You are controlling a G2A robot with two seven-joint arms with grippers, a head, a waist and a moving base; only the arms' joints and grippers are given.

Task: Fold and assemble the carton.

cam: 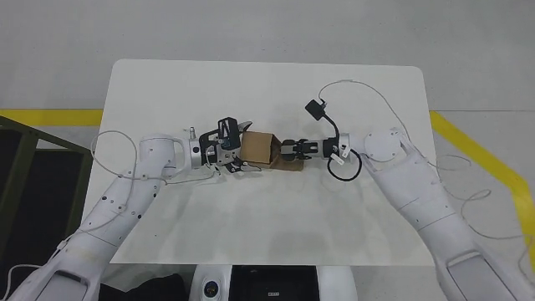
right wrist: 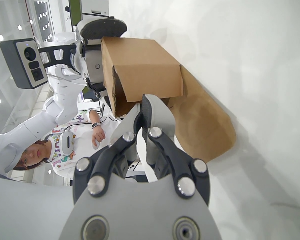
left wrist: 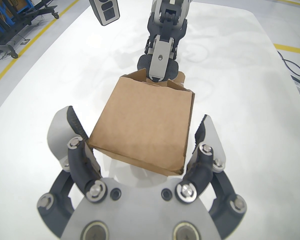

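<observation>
the left pincer has its fingers apart, with the closed end of the carton between them. one finger touches a corner and the other is just beside the wall. the right pincer has its fingers together, tips at the carton's open mouth. a big flap sticks out in the air above the table, just beside this pincer. if the right pincer pushes inward, i think the loosely held carton may slide or tilt toward the left pincer. the thin wall may also crush instead of folding.
</observation>
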